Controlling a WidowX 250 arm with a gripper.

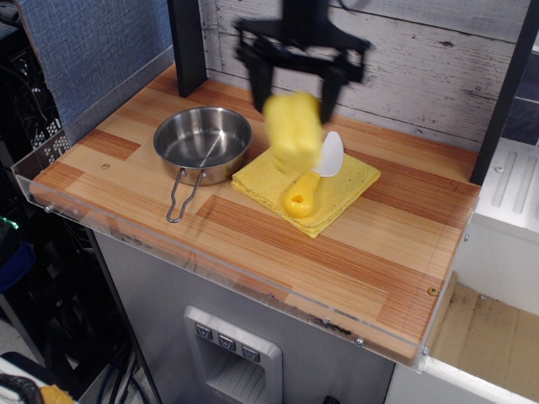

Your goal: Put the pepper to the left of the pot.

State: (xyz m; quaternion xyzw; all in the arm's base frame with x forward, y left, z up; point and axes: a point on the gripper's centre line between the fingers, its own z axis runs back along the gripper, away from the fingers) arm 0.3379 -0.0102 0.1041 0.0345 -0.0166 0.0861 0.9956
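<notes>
The yellow pepper [292,131] hangs in the air, blurred by motion, over the left part of the folded yellow cloth and to the right of the pot. My black gripper [295,97] is right above it, its fingers down either side of the pepper's top and shut on it. The pot [202,137], a shiny steel pan, stands on the left half of the wooden counter with its wire handle [180,199] pointing to the front edge. Nothing is inside the pot.
A folded yellow cloth [345,189] lies right of the pot with a yellow-handled white-bladed toy knife [305,195] on it. A black post [187,42] stands behind the pot. A clear rim [50,202] lines the counter's left and front edges.
</notes>
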